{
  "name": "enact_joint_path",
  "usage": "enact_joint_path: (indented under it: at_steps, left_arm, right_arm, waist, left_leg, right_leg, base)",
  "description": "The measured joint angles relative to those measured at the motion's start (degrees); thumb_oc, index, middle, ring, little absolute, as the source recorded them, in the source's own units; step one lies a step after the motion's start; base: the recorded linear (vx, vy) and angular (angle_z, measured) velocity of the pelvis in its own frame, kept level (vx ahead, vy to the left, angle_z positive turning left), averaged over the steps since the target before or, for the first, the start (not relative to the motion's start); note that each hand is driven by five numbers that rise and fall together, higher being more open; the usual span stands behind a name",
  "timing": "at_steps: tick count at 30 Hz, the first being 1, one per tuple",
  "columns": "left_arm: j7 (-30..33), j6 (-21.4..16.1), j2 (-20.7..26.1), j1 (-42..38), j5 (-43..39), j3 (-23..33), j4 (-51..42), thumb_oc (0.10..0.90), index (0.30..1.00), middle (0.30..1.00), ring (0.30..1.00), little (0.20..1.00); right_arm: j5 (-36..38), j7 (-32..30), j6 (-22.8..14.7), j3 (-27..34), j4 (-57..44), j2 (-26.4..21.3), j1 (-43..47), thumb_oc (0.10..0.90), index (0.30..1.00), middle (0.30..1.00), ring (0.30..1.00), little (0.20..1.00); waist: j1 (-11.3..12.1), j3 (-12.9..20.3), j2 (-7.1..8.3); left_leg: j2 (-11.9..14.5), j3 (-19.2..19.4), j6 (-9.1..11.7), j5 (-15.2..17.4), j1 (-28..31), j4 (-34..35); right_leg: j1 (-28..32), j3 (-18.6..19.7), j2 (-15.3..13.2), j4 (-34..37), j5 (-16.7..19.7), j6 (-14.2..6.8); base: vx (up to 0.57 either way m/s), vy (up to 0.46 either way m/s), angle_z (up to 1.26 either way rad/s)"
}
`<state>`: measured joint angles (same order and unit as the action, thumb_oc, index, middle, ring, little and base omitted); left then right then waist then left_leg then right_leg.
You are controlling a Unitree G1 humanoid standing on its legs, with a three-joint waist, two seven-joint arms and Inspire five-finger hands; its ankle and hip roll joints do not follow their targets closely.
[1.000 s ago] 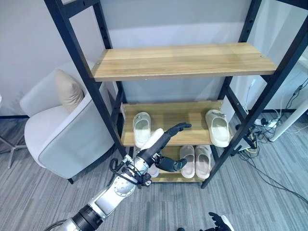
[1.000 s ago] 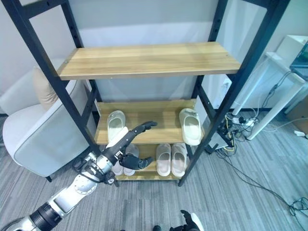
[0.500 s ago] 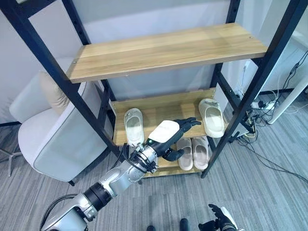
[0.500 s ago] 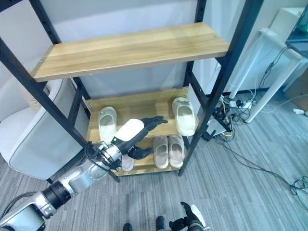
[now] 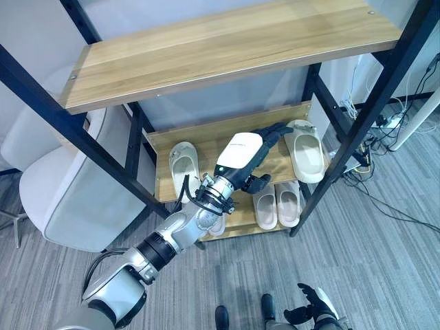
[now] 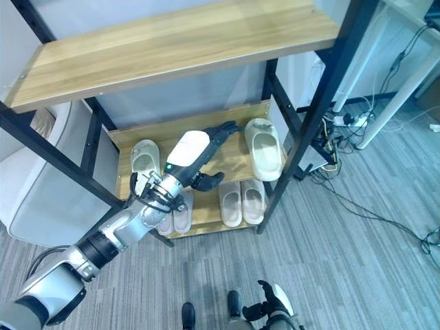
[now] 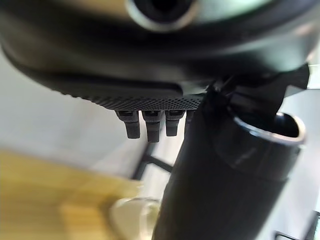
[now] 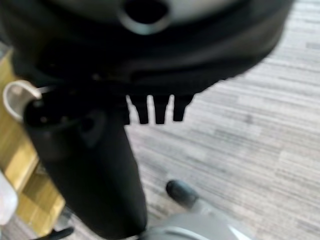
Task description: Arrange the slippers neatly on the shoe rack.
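Shoe rack (image 5: 103,148): black frame, three wooden shelves. Top shelf bare.

Progress, as judged from how things lie:
- Bottom shelf: two pairs already side by side. Right-hand pair (image 5: 278,206) sits toes-in, neat. Second pair (image 6: 174,214) toward the rack's left post, partly hidden by the arm.
- Middle shelf: not yet tidy. Left slipper (image 5: 183,163) lies near the rack's left post; right slipper (image 5: 305,150) lies hard against the right post, its heel overhanging the shelf's front edge. The two are well apart with bare wood between them, so they still need to be brought together as a pair.

Left robot hand (image 5: 260,146): reaching over the middle shelf, fingers straight and extended toward the right slipper, fingertips at or just beside its inner edge; contact cannot be confirmed. Thumb hangs below the shelf's front edge, apart from the fingers. Nothing held.

Right robot hand (image 5: 307,313): low, over the floor in front of the rack, fingers loosely spread, idle.

Slippers: pale cream, one-piece moulded foam slides, thick soles, closed toe, smooth matte surface. Look light and likely to slide easily on the wood.

Grey armchair (image 5: 62,199) stands beside the rack's left post.
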<state>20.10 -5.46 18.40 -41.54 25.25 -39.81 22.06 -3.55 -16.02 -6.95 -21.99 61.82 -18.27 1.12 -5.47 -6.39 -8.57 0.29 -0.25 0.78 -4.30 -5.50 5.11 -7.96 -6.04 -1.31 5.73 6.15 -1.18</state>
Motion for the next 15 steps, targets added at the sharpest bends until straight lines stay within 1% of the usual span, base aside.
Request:
enact_joint_path:
  at_steps: [3,6,8,9,11,13,15]
  left_arm:
    - [-0.1,2.2,0.4,-2.4,0.2,0.4,1.9,0.800,0.900,0.900,0.900,0.900]
    - [0.0,3.3,1.2,-2.5,0.9,0.7,2.2,0.800,0.900,0.900,0.900,0.900]
    - [0.0,3.6,2.6,-3.4,3.1,0.6,2.8,0.800,0.900,0.900,0.900,0.900]
    - [0.2,4.4,3.5,-4.4,4.2,0.8,2.8,0.800,0.900,0.900,0.900,0.900]
    - [0.5,4.7,4.1,-4.7,4.9,2.4,2.6,0.800,0.900,0.900,0.900,0.900]
    - [0.8,5.6,5.0,-5.1,6.5,3.0,2.5,0.800,0.900,0.900,0.900,0.900]
    - [0.8,5.9,6.3,-5.7,7.0,3.0,2.5,0.800,0.900,0.900,0.900,0.900]
  right_arm:
    - [0.1,0.9,0.1,0.0,-1.1,-0.3,0.5,0.800,0.900,0.900,0.900,0.900]
    - [0.1,1.0,0.1,-0.1,-1.8,-0.4,0.5,0.800,0.900,0.900,0.900,0.900]
    - [0.2,1.0,0.1,-0.1,-2.0,-0.4,0.6,0.800,0.900,0.900,0.900,0.900]
    - [0.5,1.1,0.0,0.0,-2.0,-0.2,0.6,0.800,0.900,0.900,0.900,0.900]
    - [1.6,1.1,0.0,0.4,-2.0,0.1,0.6,0.800,0.900,0.900,0.900,0.900]
    - [2.9,1.1,0.0,1.5,-1.9,1.0,0.3,0.800,0.900,0.900,0.900,0.900]
    - [2.9,1.6,-0.2,1.4,-2.1,1.0,0.2,0.800,0.900,0.900,0.900,0.900]
  waist:
    - [0.0,-0.8,0.15]
    - [-0.1,-1.2,0.56]
    - [-0.1,-1.5,0.89]
    - [-0.1,-1.8,1.25]
    - [-0.1,-2.1,1.71]
    - [-0.1,-2.4,2.11]
    - [-0.1,-2.8,2.38]
  left_leg:
    - [0.0,0.0,0.2,-0.1,-1.3,0.0]
    - [-0.1,0.1,0.2,-0.1,-1.6,0.0]
    - [-0.1,0.3,0.2,-0.1,-1.6,0.0]
    - [-0.1,0.5,0.2,-0.1,-1.6,0.0]
    - [-0.2,0.6,0.2,-0.1,-1.6,0.0]
    - [-0.1,0.6,0.2,-0.1,-1.6,0.0]
    - [-0.1,0.6,0.2,-0.1,-1.5,0.0]
  right_leg:
    - [-1.3,0.0,0.0,-0.1,0.5,0.4]
    - [-1.6,0.1,-0.1,-0.4,0.5,0.4]
    - [-1.6,0.2,-0.1,-0.4,0.5,0.3]
    - [-1.6,0.2,-0.1,-0.4,0.5,0.3]
    - [-1.6,0.2,-0.1,-0.4,0.5,0.3]
    - [-1.6,0.3,-0.1,-0.4,0.5,0.3]
    - [-1.7,0.3,-0.1,-0.4,0.5,0.3]
  base:
    - [0.00,0.000,0.00]
    - [0.00,0.000,0.00]
    - [0.01,0.007,-0.02]
    - [0.00,0.000,0.00]
    - [0.00,0.000,0.00]
    - [0.00,0.000,0.00]
    - [0.00,0.000,0.00]
